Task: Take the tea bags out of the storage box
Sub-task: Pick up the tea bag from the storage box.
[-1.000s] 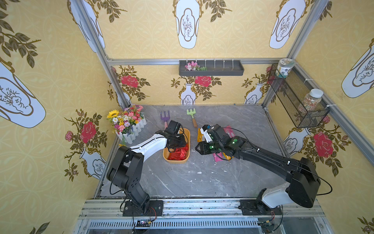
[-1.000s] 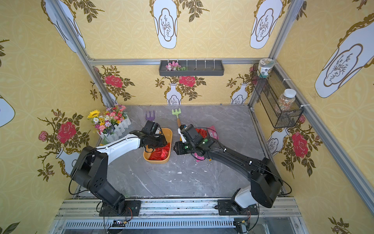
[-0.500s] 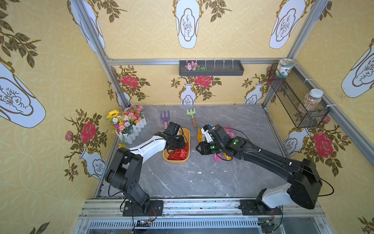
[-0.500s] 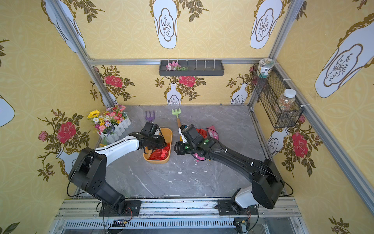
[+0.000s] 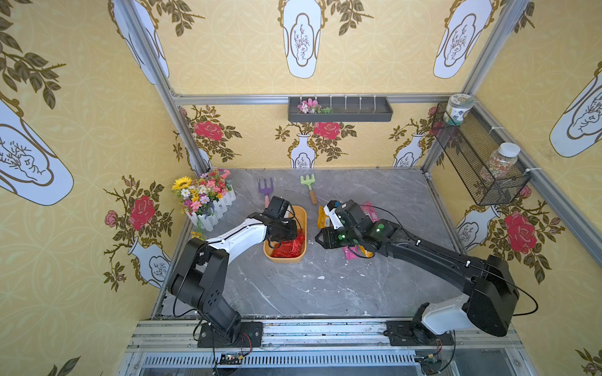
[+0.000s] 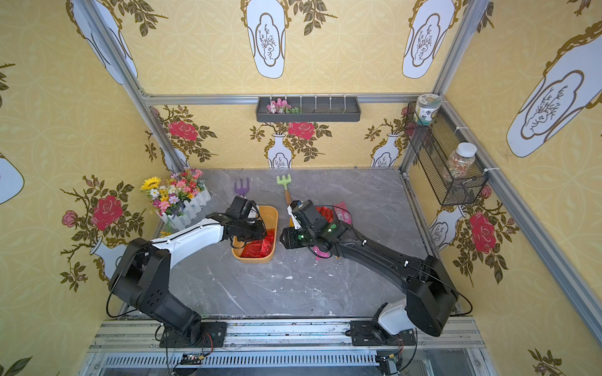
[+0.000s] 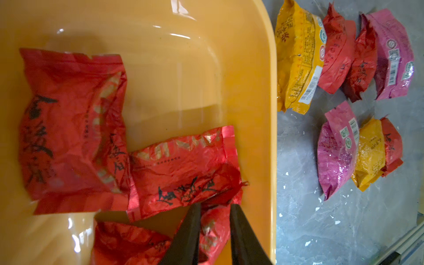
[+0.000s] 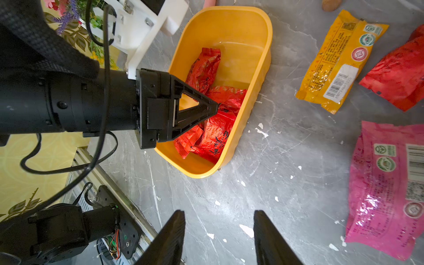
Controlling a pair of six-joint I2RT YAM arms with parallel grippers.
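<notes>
Red tea bag (image 7: 214,231) within left pincer (image 7: 215,205)

One orange-yellow storage box (image 7: 195,57) holds what look like four red tea bags (image 7: 183,165) (they overlap, so that count is unsure). On the grey tabletop (image 7: 321,229) beside it lie seven more: three red sachets (image 7: 337,52), two pink sachets (image 7: 394,52) and two yellow-orange sachets (image 7: 298,57). Both top views show one purple toy fork (image 5: 265,187), one green toy rake (image 5: 308,180), one picket-fence flower box (image 5: 218,208), and two jars (image 5: 498,161) in one wire basket (image 5: 462,146).
</notes>
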